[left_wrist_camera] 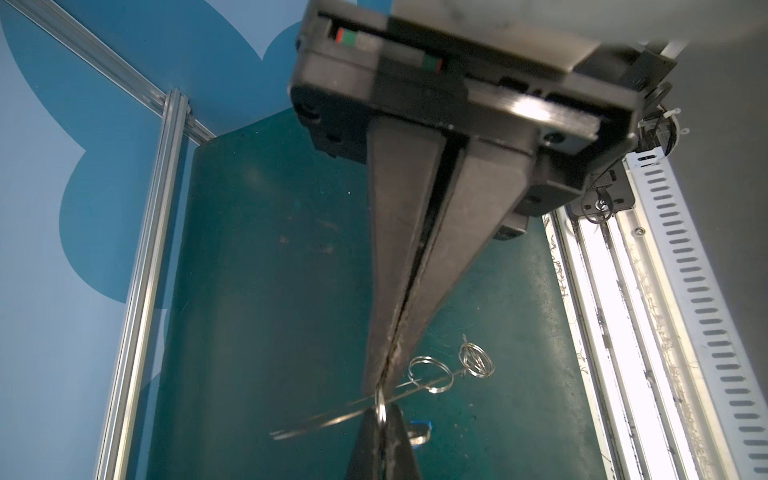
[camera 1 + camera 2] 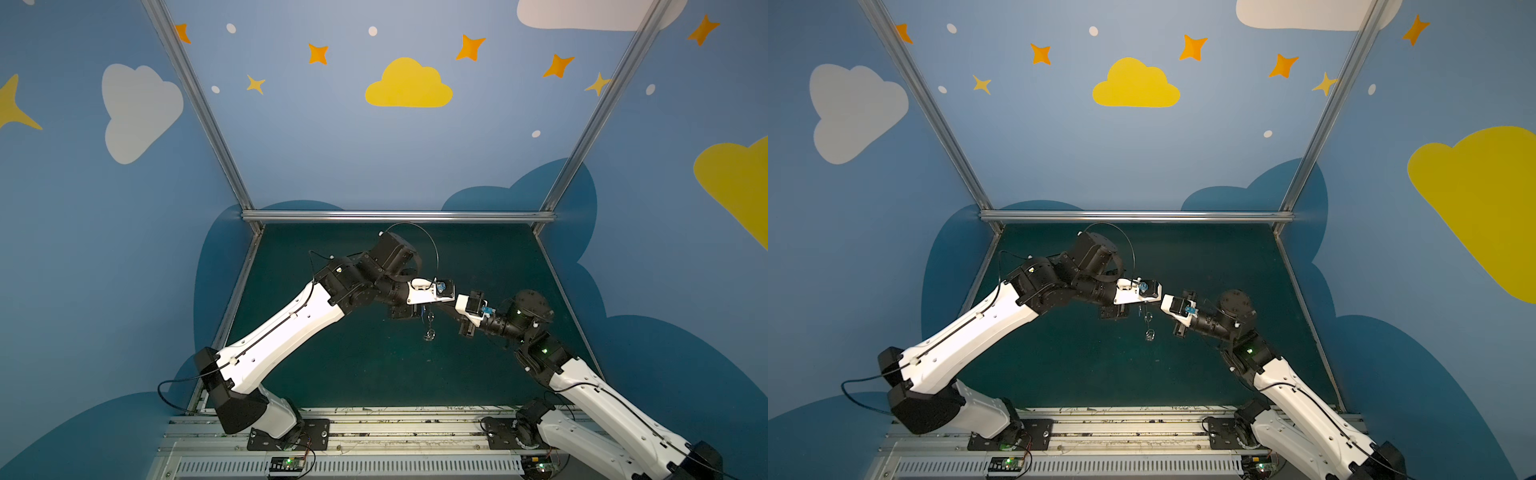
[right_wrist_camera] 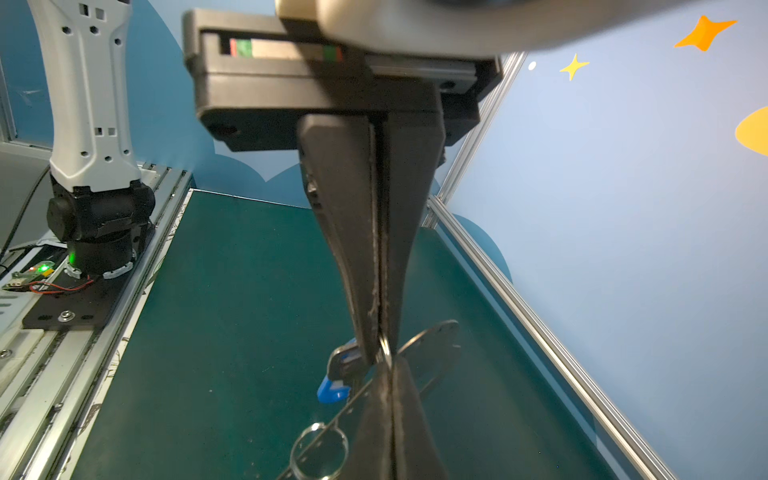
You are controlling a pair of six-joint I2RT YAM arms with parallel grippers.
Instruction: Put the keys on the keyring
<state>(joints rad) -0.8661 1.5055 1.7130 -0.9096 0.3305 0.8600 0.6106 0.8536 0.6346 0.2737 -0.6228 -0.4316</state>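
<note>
Starting nearest the right wrist camera, the right gripper [image 3: 382, 351] had its jaws pressed together, and the tips looked nipped on a small split ring [image 3: 385, 345]. It was a tiny target and hard to be sure of. Nose to nose with it stood the left gripper [image 1: 380, 386], jaws also together, seemingly clamped on the edge of the keyring [image 3: 440, 345], which hung in the air clear of the mat [image 3: 232, 316]. Just beside the right tips dangled the key [image 3: 332, 388], its blue head plain to see. Whether it was already threaded on that ring, I couldn't tell. Further out, two loose rings [image 1: 430, 376] hung free off the plate, with the mat beyond them.

Handling, as I judged it: the plate was thin, stiff and light, so an edge pinch would hold it, though it could pivot in the jaws. The split ring was springy wire, slick and easy to lose, best taken across its flat coil. The key was light and rigid, and its plastic head looked the broadest, least slippery place to take.
</note>
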